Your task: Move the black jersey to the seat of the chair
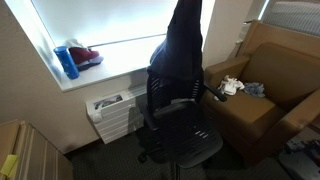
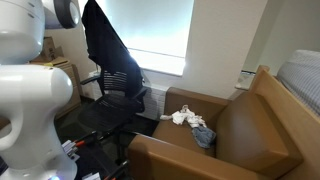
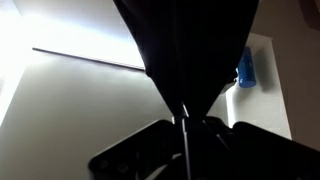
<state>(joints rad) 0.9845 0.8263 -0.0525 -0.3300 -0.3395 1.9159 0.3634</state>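
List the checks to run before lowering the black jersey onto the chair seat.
1. Grip: the black jersey bunches into the gripper in the wrist view: ok.
2. The chair seat is bare in an exterior view: ok.
3. Jersey's hem free of the backrest: cannot tell, black on black.
4. Jersey above the seat: not ok, it hangs by the backrest.
5. The brown armchair stands apart from the jersey: ok.

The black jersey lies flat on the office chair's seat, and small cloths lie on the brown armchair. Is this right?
Not quite: the black jersey hangs raised over the back of the chair, not on its seat, as an exterior view shows. Small cloths do lie on the brown armchair.
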